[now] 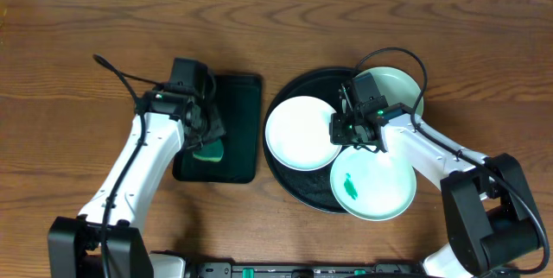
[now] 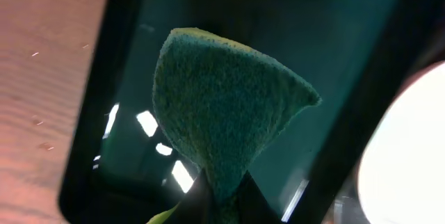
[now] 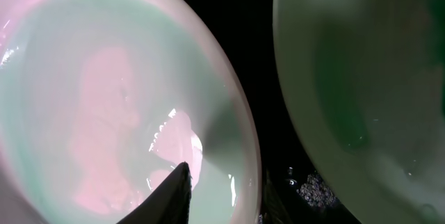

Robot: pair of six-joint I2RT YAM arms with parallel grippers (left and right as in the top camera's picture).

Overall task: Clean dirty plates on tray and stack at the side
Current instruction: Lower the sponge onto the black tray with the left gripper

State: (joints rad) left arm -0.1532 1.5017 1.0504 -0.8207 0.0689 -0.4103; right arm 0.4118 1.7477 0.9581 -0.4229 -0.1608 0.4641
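We've got the left gripper (image 2: pixel 221 200) pinching the sponge (image 2: pixel 222 106), right gripper (image 3: pixel 222 193) slightly open astride the white plate's (image 1: pixel 298 131) 3 o'clock rim.

I'm seeing a grainy wooden table (image 1: pixel 69 19), glossy smooth plates (image 1: pixel 301 131), a rough fibrous green sponge (image 2: pixel 222 106), and a shiny black rectangular tray (image 2: pixel 208 8) reflecting lights.

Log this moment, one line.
left gripper: shut on sponge over rectangular tray | right gripper: open astride white plate rim | round tray: also rear mint plate, smeared front mint plate
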